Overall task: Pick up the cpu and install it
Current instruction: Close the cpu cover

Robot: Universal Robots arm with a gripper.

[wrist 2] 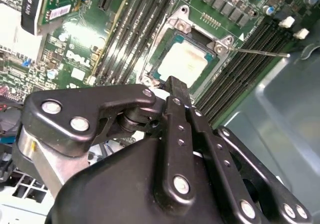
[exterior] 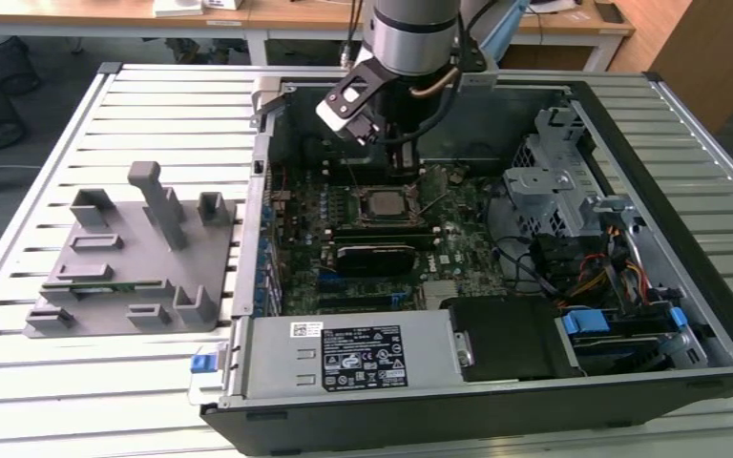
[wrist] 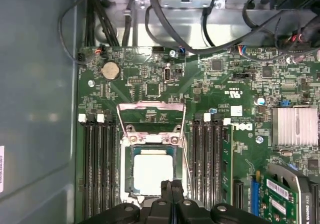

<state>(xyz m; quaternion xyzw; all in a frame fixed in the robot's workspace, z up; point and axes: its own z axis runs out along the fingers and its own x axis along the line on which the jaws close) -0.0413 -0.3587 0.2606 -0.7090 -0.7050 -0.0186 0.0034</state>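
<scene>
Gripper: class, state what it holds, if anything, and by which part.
Nothing is held. The gripper is shut and empty, close by the cpu, which lies in its socket.

Bright even light, glare on cpu [wrist: 152, 173]

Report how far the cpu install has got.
Done: the cpu lies flat in the socket on the motherboard.
In hand: nothing. The gripper is shut and empty, poised just over the chip's edge.
Left: the metal bracket stands flipped open, not yet closed over the chip.
</scene>
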